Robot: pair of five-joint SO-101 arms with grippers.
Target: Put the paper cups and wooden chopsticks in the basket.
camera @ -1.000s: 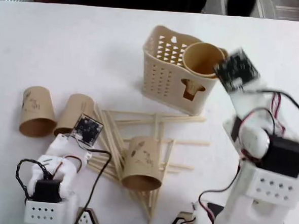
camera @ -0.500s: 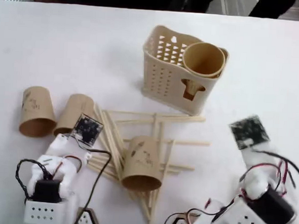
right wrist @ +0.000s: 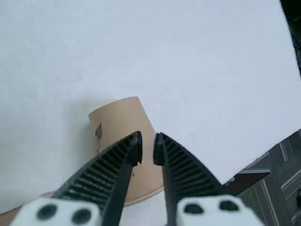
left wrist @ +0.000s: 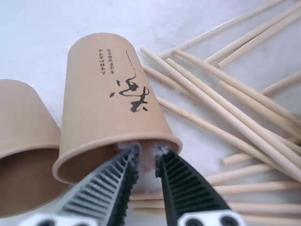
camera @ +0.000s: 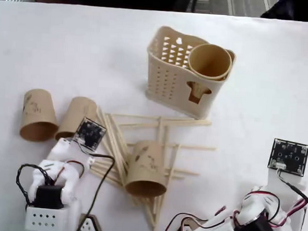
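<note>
As I read it, left gripper (left wrist: 146, 157) fingers nearly together at rim of tan paper cup (left wrist: 113, 103) lying sideways, base pointing away from them | right gripper (right wrist: 146, 147) fingers nearly together.

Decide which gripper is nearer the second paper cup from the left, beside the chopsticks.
Left. The left gripper sits at the rim of that paper cup; the right gripper is far off on the other side of the chopsticks.

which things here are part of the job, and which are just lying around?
Job: basket; cup inside it; wooden chopsticks; cup lying on them; far-left cup; cup beside it.
Not job: white table; arm cables.
</note>
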